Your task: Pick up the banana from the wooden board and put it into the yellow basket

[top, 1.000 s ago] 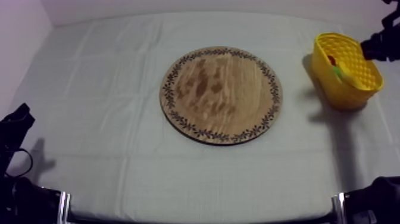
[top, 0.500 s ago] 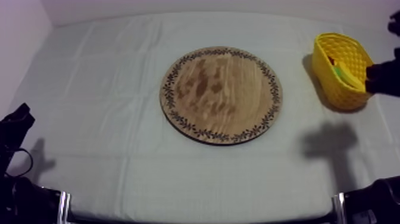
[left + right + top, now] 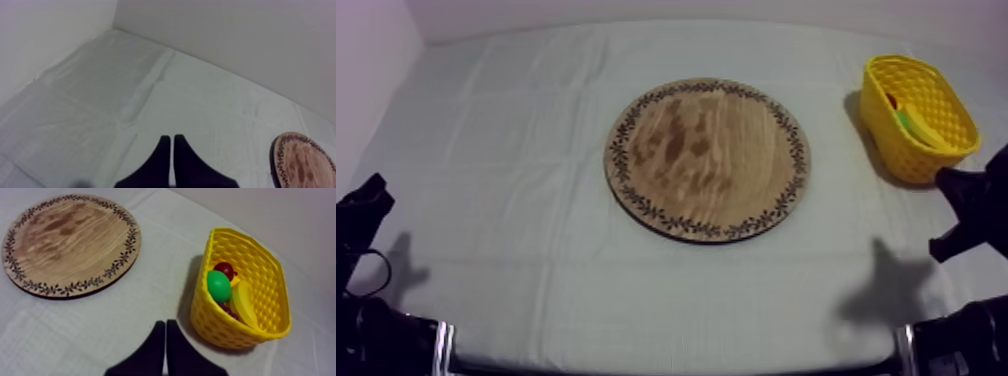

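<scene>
Banana (image 3: 243, 305): in yellow basket (image 3: 216, 322), beside pear (image 3: 219, 285) and small red fruit (image 3: 225, 268), told apart in right wrist view.
Wooden board (image 3: 707, 158): mid-table, apart from basket.
Right gripper (image 3: 165, 322): narrow wedge, nothing held, near basket.
Left gripper (image 3: 172, 137): narrow wedge, nothing held.

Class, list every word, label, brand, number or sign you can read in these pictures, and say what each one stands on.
None: no readable text anywhere.
The wooden board has a dark ornamental pattern round its rim, not letters.
The yellow basket has a woven texture and no label.
The cloth is plain.
</scene>
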Controlling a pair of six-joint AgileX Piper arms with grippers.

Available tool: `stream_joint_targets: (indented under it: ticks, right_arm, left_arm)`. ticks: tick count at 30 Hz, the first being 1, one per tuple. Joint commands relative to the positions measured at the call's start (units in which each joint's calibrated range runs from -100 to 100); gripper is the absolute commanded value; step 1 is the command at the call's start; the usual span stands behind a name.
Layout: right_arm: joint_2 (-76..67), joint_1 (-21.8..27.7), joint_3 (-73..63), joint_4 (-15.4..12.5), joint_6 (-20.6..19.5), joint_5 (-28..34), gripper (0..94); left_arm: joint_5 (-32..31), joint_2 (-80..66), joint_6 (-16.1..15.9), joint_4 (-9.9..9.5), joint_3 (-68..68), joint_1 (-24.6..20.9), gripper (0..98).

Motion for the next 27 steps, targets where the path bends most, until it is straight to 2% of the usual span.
stream_joint_targets:
  ticks: [1,7,9,10,14,18,27]
  right_arm:
    - [-3.8,0.3,2.4,0.3,-2.0,-0.6,0.3]
    - [-9.1,0.6,3.9,2.7,-9.3,0.1,0.3]
    - [-10.0,0.4,5.0,5.5,-13.3,-0.4,0.3]
    - [-10.2,0.4,5.5,6.6,-14.1,-0.8,0.3]
    - [-10.7,-0.4,7.4,10.5,-11.8,-2.9,0.5]
    - [-10.8,-1.7,8.5,11.8,-7.8,-5.2,0.5]
    - [-10.8,-2.3,8.9,12.2,-11.4,-5.9,0.5]
  left_arm:
    - [0.0,0.0,0.0,-0.01,0.0,0.0,0.1]
    - [0.0,0.0,0.0,-0.01,0.0,0.0,0.1]
    - [0.0,0.0,0.0,-0.01,0.0,0.0,0.1]
    - [0.0,0.0,0.0,-0.01,0.0,0.0,0.1]
    - [0.0,0.0,0.0,-0.01,0.0,0.0,0.1]
    - [0.0,0.0,0.0,-0.01,0.0,0.0,0.1]
    - [0.0,0.0,0.0,-0.01,0.0,0.0,0.1]
